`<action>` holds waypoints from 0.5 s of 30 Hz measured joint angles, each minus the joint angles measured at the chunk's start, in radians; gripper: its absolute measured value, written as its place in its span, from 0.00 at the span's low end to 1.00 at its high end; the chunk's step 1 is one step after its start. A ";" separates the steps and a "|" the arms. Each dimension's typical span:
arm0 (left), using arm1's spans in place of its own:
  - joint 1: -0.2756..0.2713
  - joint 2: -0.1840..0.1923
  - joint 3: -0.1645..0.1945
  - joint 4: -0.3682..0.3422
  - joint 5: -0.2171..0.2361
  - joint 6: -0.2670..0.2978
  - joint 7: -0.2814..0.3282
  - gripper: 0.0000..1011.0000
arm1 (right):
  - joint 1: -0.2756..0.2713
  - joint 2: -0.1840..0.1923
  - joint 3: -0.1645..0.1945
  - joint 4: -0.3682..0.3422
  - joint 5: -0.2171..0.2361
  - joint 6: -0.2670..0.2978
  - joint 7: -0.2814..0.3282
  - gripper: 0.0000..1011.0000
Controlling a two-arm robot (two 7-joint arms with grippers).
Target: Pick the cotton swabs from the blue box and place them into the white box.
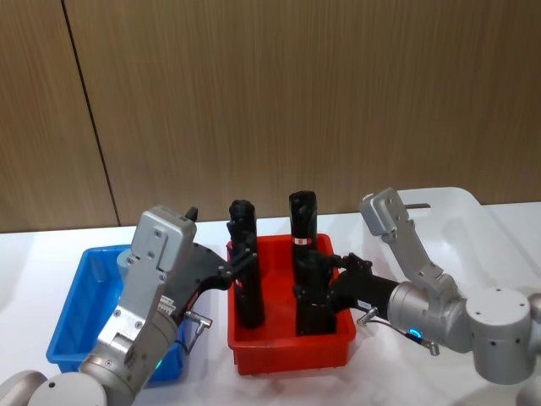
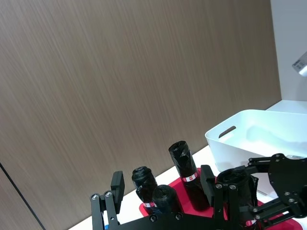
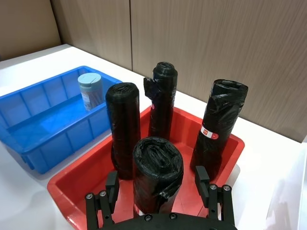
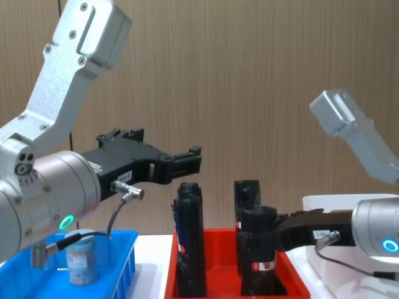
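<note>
Cotton swabs (image 4: 81, 259) half behind left arm

This looks like a robot test bench in a lab or office room rather than a home. A plain white table (image 1: 34, 254) runs across the lower part of the head view, and behind it wood-grain wall panels (image 1: 270, 93) fill the whole upper frame, split by a dark seam at the left. Plastic sorting bins stand in a row: blue box (image 1: 76, 315), red bin (image 1: 279, 348), white box (image 1: 461, 211).
</note>
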 joint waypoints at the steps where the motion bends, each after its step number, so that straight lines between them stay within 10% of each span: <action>1: 0.000 0.000 0.000 0.000 0.000 0.000 0.000 0.99 | 0.003 -0.002 -0.001 0.004 0.000 0.000 -0.002 0.99; 15: 0.000 0.000 0.000 0.000 0.000 0.000 0.000 0.99 | 0.028 -0.021 -0.011 0.048 0.001 -0.009 -0.026 0.68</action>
